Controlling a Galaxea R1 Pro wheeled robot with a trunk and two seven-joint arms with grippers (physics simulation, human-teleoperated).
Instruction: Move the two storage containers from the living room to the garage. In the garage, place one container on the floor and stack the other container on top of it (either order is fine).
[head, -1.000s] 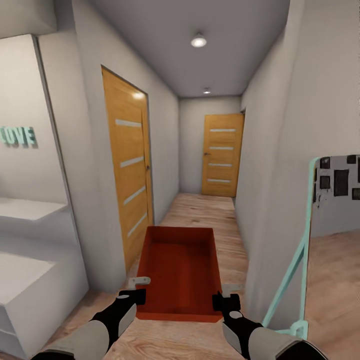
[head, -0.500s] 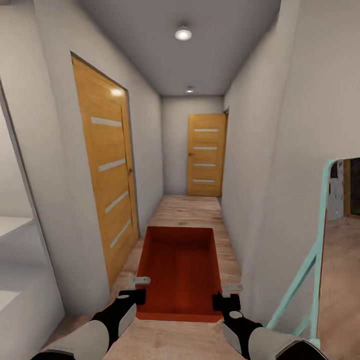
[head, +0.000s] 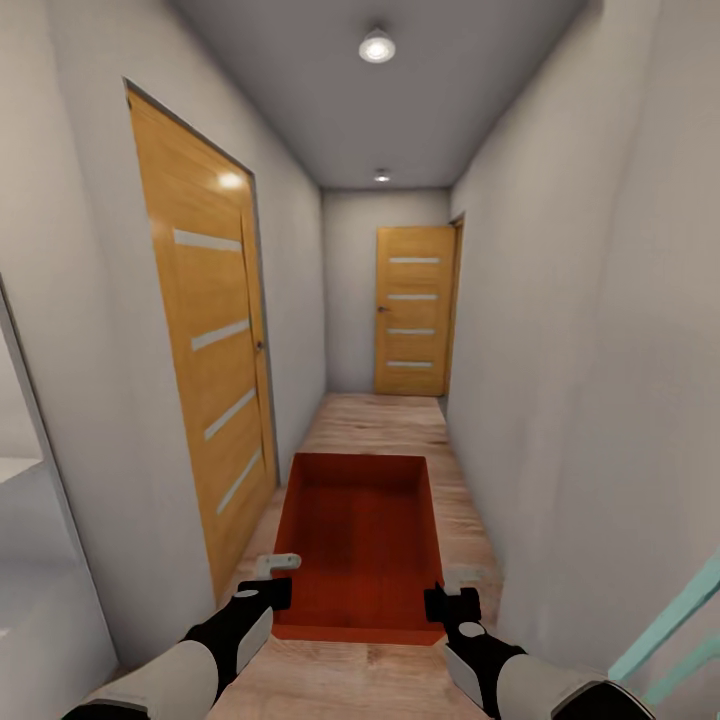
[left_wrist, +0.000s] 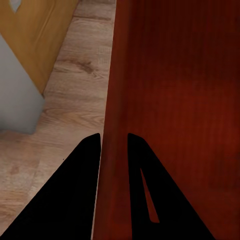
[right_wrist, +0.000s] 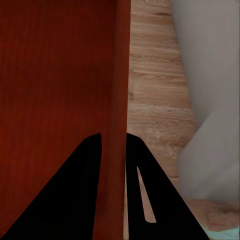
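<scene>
One orange-red storage container (head: 362, 540), an open-topped box, hangs level in front of me over the light wood-plank hallway floor. My left gripper (head: 277, 572) is shut on its left wall and my right gripper (head: 457, 584) is shut on its right wall. In the left wrist view the two dark fingers (left_wrist: 87, 170) straddle the container's wall (left_wrist: 114, 150). The right wrist view has that gripper's fingers (right_wrist: 90, 170) pinching the opposite wall (right_wrist: 116, 150) the same way. The box is empty inside.
A narrow corridor runs ahead between grey walls. A shut orange wooden door (head: 210, 340) stands on the left and another (head: 413, 310) closes the far end. A mint-green frame (head: 670, 640) leans at the lower right. A white ledge (head: 15, 470) sits at the far left.
The whole view has shifted: I have rolled forward into the corridor, the left door is nearer, and the mint frame has slid almost out at the right. Both grippers hold the container as before.
</scene>
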